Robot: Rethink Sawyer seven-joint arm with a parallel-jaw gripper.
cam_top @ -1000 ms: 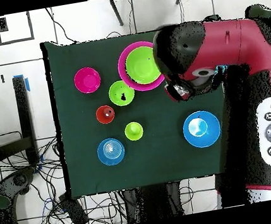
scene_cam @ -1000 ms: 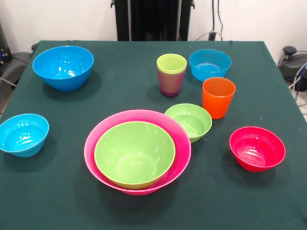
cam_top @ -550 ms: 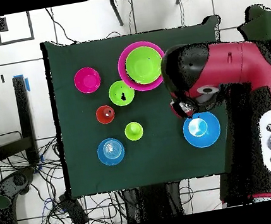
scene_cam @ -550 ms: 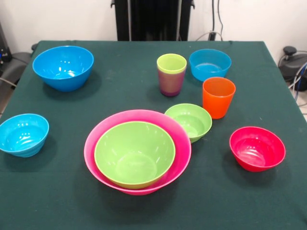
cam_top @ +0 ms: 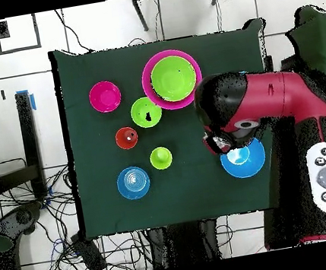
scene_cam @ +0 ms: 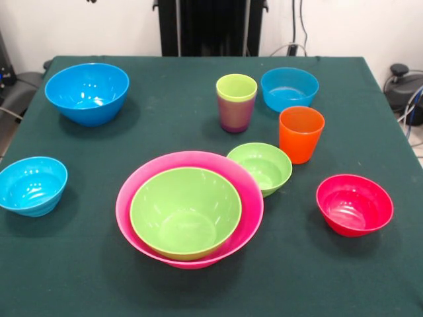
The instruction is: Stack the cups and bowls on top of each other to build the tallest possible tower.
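Note:
The tower is a huge pink bowl [scene_cam: 253,206] [cam_top: 146,82] with the large green bowl [scene_cam: 185,210] [cam_top: 173,78] nested in it. Loose on the table are a small green bowl [scene_cam: 261,166], a red bowl [scene_cam: 353,205], two small light-blue bowls [scene_cam: 32,185] [scene_cam: 289,88] and the large blue bowl [scene_cam: 86,92]. The lime cup [scene_cam: 236,88] sits inside the purple cup [scene_cam: 235,117], and the orange cup [scene_cam: 301,134] stands alone. My gripper [cam_top: 220,144] shows only from overhead, at the large blue bowl's [cam_top: 245,160] edge, partly covering it.
The dark green table [scene_cam: 165,290] ends close to the left light-blue bowl. In the overhead view the red arm [cam_top: 276,99] covers the table's right side. Cables and a chair [cam_top: 7,152] lie on the floor around the table.
In the overhead view the arm has swung from beside the pink bowl toward the picture's bottom, over the large blue bowl. No cup or bowl has moved.

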